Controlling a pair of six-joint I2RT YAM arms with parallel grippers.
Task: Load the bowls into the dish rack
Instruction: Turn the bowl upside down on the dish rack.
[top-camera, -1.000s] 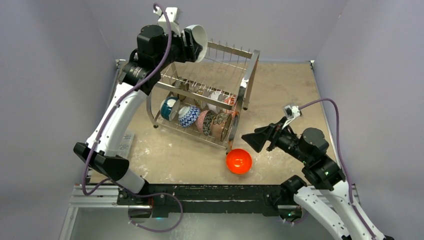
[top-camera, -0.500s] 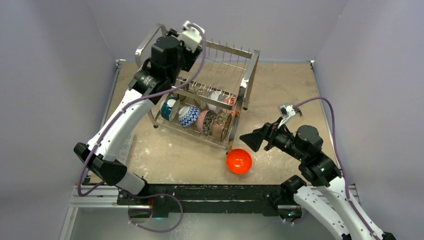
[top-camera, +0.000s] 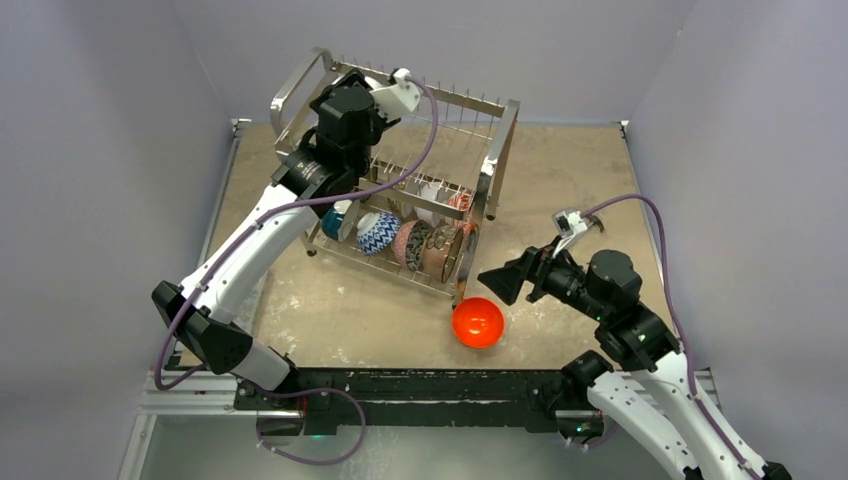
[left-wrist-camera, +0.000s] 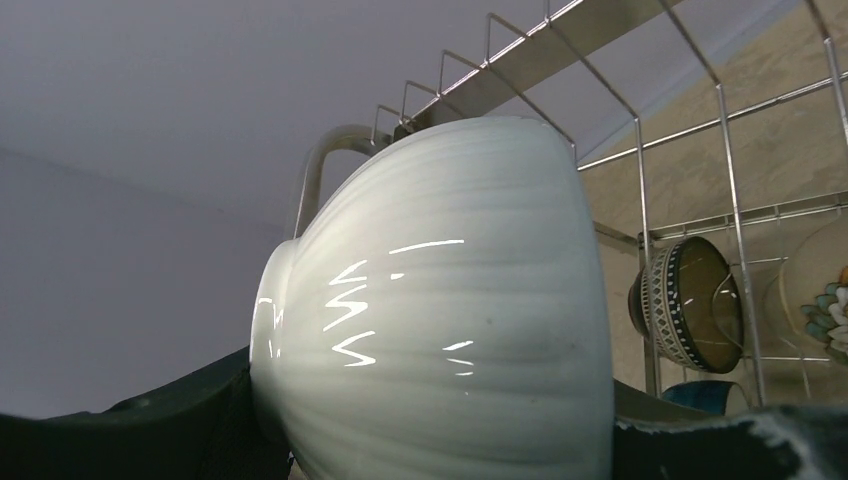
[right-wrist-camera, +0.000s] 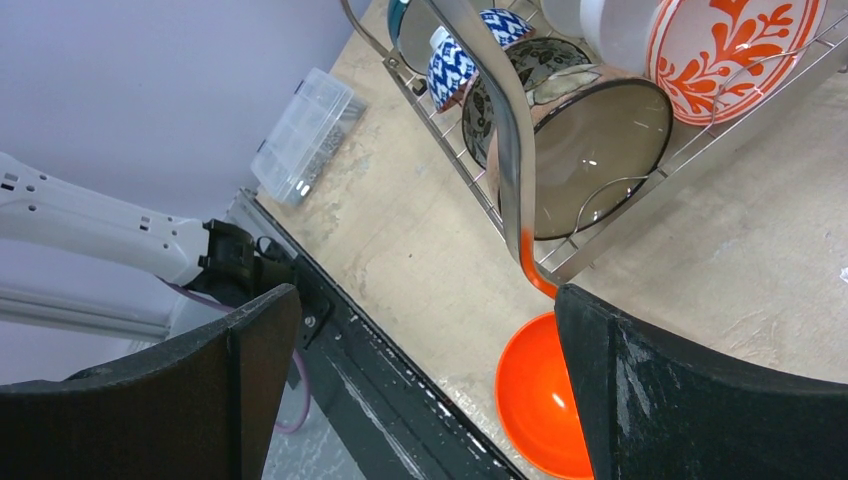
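While my right fingers (right-wrist-camera: 680, 400) hang spread wide and empty near the orange bowl (right-wrist-camera: 535, 400) on the tabletop (top-camera: 380, 310), my left fingers (left-wrist-camera: 730, 450) clamp the white bowl (left-wrist-camera: 440, 320) at the upper tier of the dish rack (top-camera: 497, 150); I should tip it between two wires before letting go.

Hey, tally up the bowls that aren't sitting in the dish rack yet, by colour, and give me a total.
white bowl, gripped by the left end effector: 1
orange bowl, lying on the table: 1
Total: 2
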